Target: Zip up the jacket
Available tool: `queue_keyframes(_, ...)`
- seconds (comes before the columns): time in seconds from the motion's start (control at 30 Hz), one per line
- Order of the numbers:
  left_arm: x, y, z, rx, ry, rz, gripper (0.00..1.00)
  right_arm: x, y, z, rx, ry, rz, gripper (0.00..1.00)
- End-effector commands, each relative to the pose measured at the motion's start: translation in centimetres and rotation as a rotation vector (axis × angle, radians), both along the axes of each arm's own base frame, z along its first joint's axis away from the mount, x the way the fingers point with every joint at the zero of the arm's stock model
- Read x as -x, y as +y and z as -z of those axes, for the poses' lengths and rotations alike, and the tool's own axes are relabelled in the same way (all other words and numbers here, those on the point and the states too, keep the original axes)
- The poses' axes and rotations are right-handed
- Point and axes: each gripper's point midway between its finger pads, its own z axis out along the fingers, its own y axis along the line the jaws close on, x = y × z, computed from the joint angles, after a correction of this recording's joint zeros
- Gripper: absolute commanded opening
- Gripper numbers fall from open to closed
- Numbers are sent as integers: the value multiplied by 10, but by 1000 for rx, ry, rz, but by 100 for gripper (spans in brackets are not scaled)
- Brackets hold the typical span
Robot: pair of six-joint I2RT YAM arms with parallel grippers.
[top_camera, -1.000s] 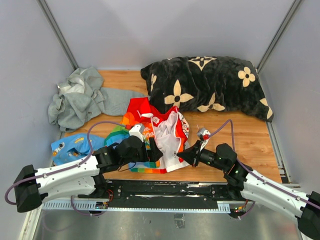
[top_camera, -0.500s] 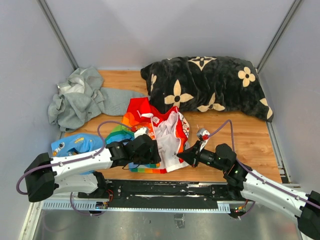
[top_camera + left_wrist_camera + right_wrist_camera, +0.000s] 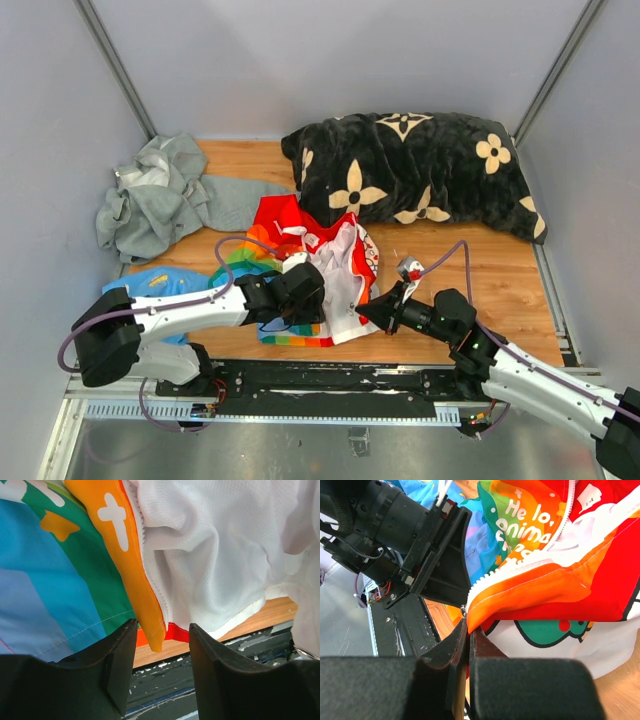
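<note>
The jacket (image 3: pixel 325 262) lies open on the wooden table, red and rainbow-striped with its white lining up. My left gripper (image 3: pixel 306 302) sits at its near left hem. In the left wrist view the jaws of the left gripper (image 3: pixel 162 630) stand apart, and the orange hem corner (image 3: pixel 152 630) with its zipper teeth hangs between them, touching neither finger. My right gripper (image 3: pixel 368 314) is at the near right hem. In the right wrist view the right gripper (image 3: pixel 468 628) is shut on the orange front edge of the jacket (image 3: pixel 555 587), beside its white zipper teeth.
A grey hooded sweatshirt (image 3: pixel 160 200) is heaped at the back left. A black pillow with beige flowers (image 3: pixel 410 170) fills the back right. A light-blue garment (image 3: pixel 150 288) lies under the left arm. A black rail (image 3: pixel 330 385) runs along the near edge, and grey walls close in both sides.
My left gripper has come down at the jacket's near hem, and its jaws have narrowed. The right gripper has kept its pinch and barely moved.
</note>
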Motion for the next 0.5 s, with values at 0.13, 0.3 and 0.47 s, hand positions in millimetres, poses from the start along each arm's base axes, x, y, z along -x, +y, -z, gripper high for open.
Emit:
queue_keyframes(0.13,-2,1,8,-51,6,-3,45,-4,-5,0,-14,2,31,1)
queue_keyframes(0.3,-2,-3,14,-56,13,9,42,-3,-4,0,-17,2,27,1)
queue_keyframes(0.47,-1,-5,20,-58,23,19,37,-3,-4,0,-17,1,27,1)
